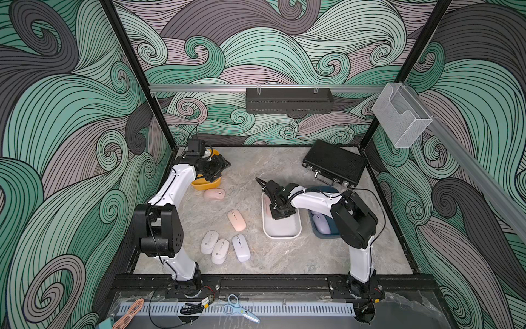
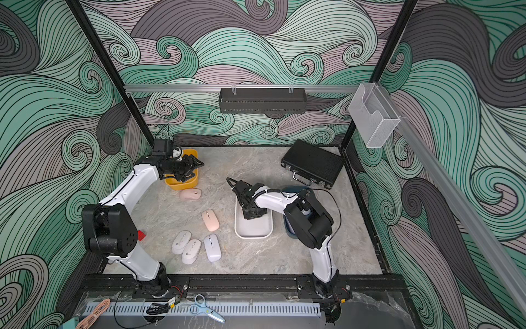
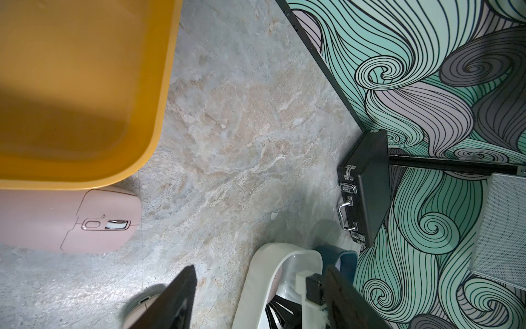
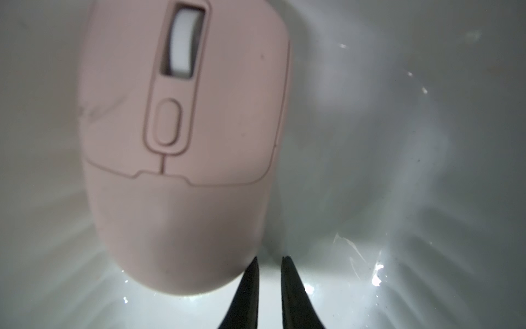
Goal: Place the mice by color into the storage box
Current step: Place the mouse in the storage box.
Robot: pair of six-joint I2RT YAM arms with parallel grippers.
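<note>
- Swirling teal and grey wave patterns are covering the walls around a marbled grey table (image 1: 284,256), seen in both top views.
- At the table's far left corner the left tool (image 1: 220,171) is hanging above the near side of a yellow bin (image 1: 199,185), its jaws standing wide apart with nothing between them.
- Near the table's middle the right tool (image 4: 270,259) is reaching down into a white bin (image 1: 281,232). Its fingertips (image 4: 250,284) are standing nearly together, gripping nothing.
- Just beside those fingertips the first pink mouse (image 4: 185,171) is lying flat on the white bin's floor, scroll wheel facing up.
- On the table, a second pink mouse (image 1: 214,194) is lying just beside the yellow bin.
- Nearer the front, a third pink mouse (image 1: 236,220) is lying on its own.
- Near the front edge, an off-white mouse (image 1: 209,242) and its off-white twin (image 1: 220,251) are lying side by side, touching. A paler, faintly lavender mouse (image 1: 241,247) is lying just beside them.
- Right beside the white bin, a blue bin (image 1: 324,235) is sitting largely hidden under the right arm, with a lavender mouse (image 1: 321,224) showing inside it.
- At the far right corner, a black case (image 1: 334,163) is lying flat on the table.
</note>
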